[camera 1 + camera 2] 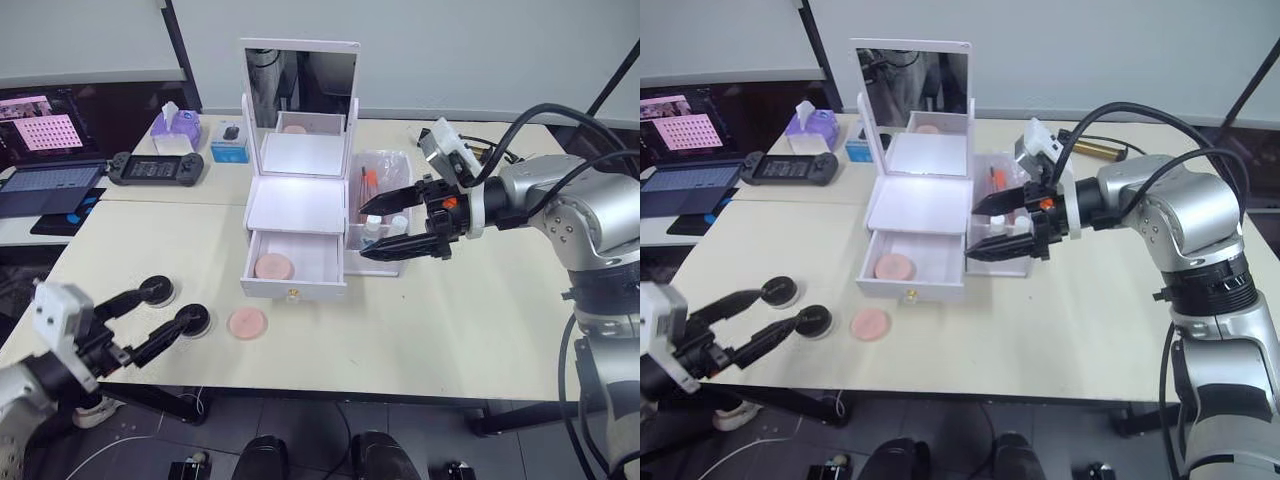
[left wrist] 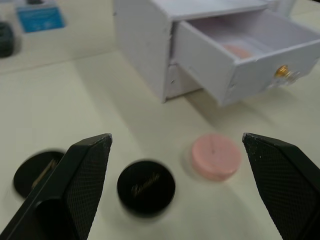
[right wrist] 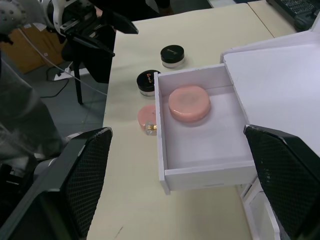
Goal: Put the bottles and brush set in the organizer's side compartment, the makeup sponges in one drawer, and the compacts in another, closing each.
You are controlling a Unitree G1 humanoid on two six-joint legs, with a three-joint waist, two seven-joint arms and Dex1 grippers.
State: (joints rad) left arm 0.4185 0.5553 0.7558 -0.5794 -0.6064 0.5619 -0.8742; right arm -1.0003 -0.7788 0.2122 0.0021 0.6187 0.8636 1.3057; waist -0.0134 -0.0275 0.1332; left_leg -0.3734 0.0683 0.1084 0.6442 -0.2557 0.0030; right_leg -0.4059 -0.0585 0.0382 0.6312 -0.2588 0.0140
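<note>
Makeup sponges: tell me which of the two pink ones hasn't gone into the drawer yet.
The makeup sponge lying on the table in front of the organizer, beside a black jar. The other sponge already sits inside the open upper drawer.

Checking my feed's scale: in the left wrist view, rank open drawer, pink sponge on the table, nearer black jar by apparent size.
1. Open drawer
2-3. Pink sponge and nearer black jar look alike; no ranking.
</note>
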